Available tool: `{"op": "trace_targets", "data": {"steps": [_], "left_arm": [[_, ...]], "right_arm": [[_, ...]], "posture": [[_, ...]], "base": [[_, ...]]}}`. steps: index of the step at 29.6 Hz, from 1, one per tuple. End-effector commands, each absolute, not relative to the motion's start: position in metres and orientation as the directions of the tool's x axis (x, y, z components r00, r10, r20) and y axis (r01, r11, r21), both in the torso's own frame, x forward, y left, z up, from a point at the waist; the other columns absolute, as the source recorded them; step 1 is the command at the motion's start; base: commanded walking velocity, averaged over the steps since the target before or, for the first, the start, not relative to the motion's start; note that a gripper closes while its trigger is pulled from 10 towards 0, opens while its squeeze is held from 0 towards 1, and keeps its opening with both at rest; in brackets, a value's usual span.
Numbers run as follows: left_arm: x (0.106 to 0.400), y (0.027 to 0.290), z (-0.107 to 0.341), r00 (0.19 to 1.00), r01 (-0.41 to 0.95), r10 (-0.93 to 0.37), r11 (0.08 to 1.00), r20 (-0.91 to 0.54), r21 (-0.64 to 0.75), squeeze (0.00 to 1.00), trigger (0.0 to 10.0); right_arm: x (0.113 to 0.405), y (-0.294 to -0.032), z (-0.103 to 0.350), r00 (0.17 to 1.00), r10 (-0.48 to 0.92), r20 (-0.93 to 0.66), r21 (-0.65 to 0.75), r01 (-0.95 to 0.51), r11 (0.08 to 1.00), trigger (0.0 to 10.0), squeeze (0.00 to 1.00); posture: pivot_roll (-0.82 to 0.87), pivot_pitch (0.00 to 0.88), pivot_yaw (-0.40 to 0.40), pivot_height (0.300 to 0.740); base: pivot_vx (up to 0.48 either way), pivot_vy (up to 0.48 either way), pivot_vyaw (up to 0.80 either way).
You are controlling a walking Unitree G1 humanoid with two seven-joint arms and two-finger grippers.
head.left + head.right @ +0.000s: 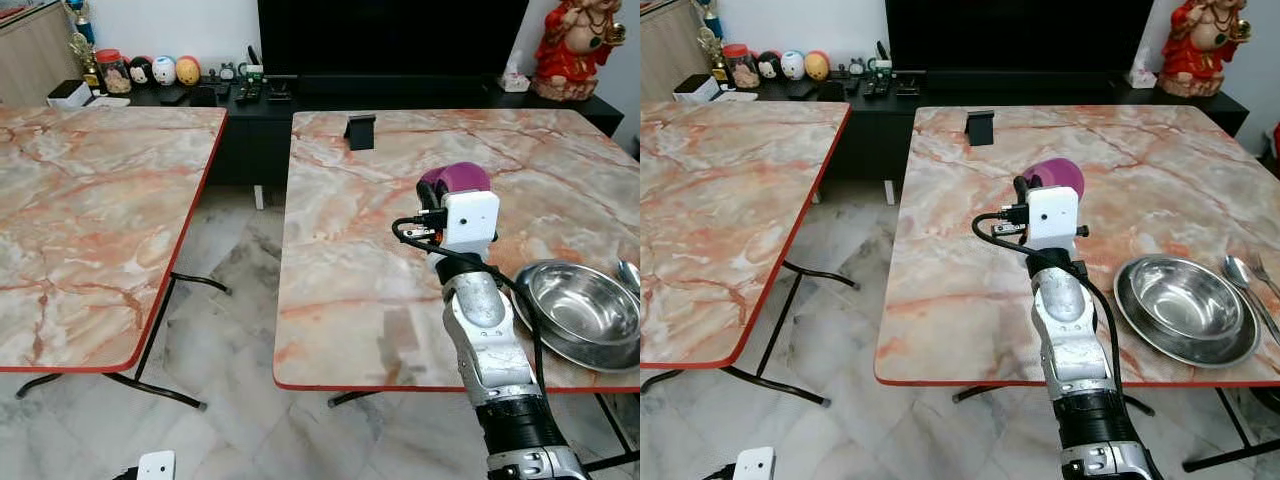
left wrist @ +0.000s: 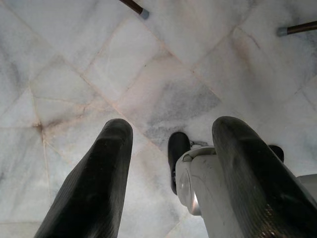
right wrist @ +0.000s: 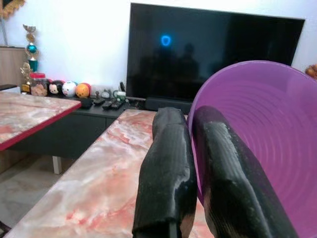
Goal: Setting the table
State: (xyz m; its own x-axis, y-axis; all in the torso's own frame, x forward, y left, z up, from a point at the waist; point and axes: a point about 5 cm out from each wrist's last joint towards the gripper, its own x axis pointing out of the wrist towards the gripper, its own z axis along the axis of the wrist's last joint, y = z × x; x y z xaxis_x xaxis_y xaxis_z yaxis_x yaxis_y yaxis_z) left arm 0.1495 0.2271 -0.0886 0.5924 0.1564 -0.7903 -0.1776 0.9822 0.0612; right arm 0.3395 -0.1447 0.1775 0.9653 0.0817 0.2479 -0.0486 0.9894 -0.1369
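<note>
Left eye view: I take the marble table [image 1: 380, 250] on the right as my landmark. My right arm reaches up over its near half, and the right gripper [image 1: 432, 192] sits above the table's middle, pinching the rim of a purple bowl [image 1: 460, 178]. The bowl is held above the tabletop, nearer the table's centre than its edges. A steel bowl [image 1: 580, 312] rests on the table near its front right corner, with a spoon [image 1: 629, 272] just beside it on the right. A small black stand [image 1: 360, 131] is upright near the table's far edge. A second marble table [image 1: 90, 220] stands to the left of the landmark table, apart from it with tiled floor between. Behind the table, a dark TV cabinet [image 1: 250, 100] carries small ornaments, and a red figurine [image 1: 575, 45] stands past the far right corner.

Right wrist view: one finger lies inside the purple bowl and the other outside, closed on its wall. The table's surface runs away below, toward a black TV screen [image 3: 208, 49].

Left wrist view: the left gripper [image 2: 171, 163] hangs low over the marble floor [image 2: 148, 64], fingers [image 2: 99, 178] spread apart and holding nothing. Two table leg ends show on the floor.
</note>
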Motion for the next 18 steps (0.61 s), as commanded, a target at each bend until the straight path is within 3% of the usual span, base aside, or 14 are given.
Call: {"op": "trace_targets", "data": {"steps": [1,13,18], "left_arm": [[0.1414,0.2296,-0.0919,0.556,-0.182,0.159,0.981,-0.816,0.067,0.0,10.0],[0.1414,0.2244,-0.0932,0.553,-0.176,0.152,0.982,-0.819,0.064,0.0,10.0],[0.1416,0.2244,-0.0931,0.555,-0.173,0.15,0.983,-0.818,0.062,0.0,10.0]], "right_arm": [[0.3416,-0.1436,0.1822,0.964,0.078,0.256,-0.14,-0.043,0.989,10.0,0.0],[0.3426,-0.1449,0.1795,0.969,0.068,0.238,-0.156,-0.031,0.987,10.0,0.0],[0.3416,-0.1455,0.1779,0.97,0.066,0.234,-0.164,-0.028,0.986,10.0,0.0]], "posture": [[-0.12,0.0,-0.005,0.719],[-0.12,0.0,-0.007,0.719],[-0.12,0.0,-0.002,0.719]], "base": [[0.281,0.0,0.0],[0.327,0.0,0.0],[0.0,0.0,0.0]]}}
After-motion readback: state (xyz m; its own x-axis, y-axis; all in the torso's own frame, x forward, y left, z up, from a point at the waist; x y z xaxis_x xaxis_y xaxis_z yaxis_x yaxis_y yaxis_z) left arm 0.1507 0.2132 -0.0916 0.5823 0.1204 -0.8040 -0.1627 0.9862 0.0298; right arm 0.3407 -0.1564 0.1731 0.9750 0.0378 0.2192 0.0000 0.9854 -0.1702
